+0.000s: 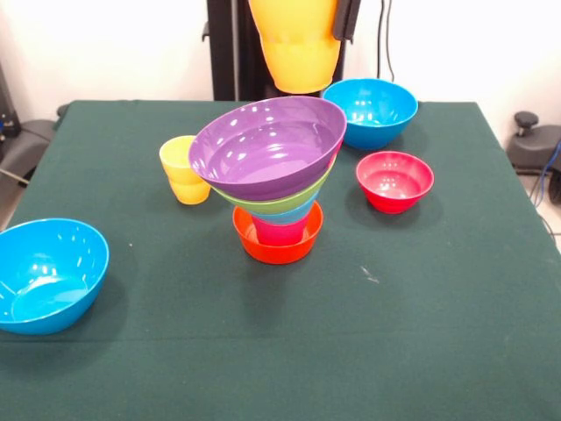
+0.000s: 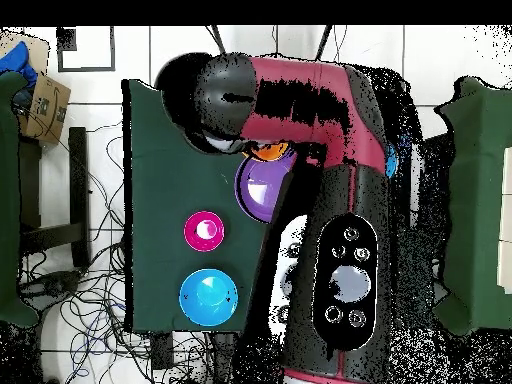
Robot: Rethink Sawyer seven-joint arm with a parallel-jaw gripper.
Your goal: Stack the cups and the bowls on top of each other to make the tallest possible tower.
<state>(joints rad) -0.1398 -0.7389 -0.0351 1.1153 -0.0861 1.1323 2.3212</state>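
1. At the front view's left edge, a large blue bowl (image 1: 48,272) sits upright on the green worktop (image 1: 438,333), well apart from the stack. It looks like spare stock waiting its turn. The overhead view shows only a blue sliver of it beside the arm (image 2: 330,230).
2. A yellow cup (image 1: 184,169) stands upright just left of the tower, unused.
3. The tower (image 1: 273,189) stands mid-worktop. An orange bowl (image 1: 277,241) forms the base and holds a red-pink cup (image 1: 279,230). Above that come a light blue bowl (image 1: 294,213), a lime green bowl (image 1: 280,202) and a purple bowl (image 1: 267,145). The stack widens upward and the purple bowl leans toward the camera, so I judge it top-heavy.
4. Above and slightly right of the tower hangs an orange cup (image 1: 298,48), mouth up, clear of the purple bowl. The gripper (image 1: 340,24) carries it. One dark part of the fingers (image 1: 347,19) presses the cup's right wall, closed on the cup. The other side of the grip is cut off by the top edge.
5. Farther right, a second blue bowl (image 1: 372,110) rests at the back, with a small red bowl (image 1: 394,180) nearer.
6. From overhead, the arm hides most of the tower and the carried cup, so how the cup lines up over the bowl is hard to tell.
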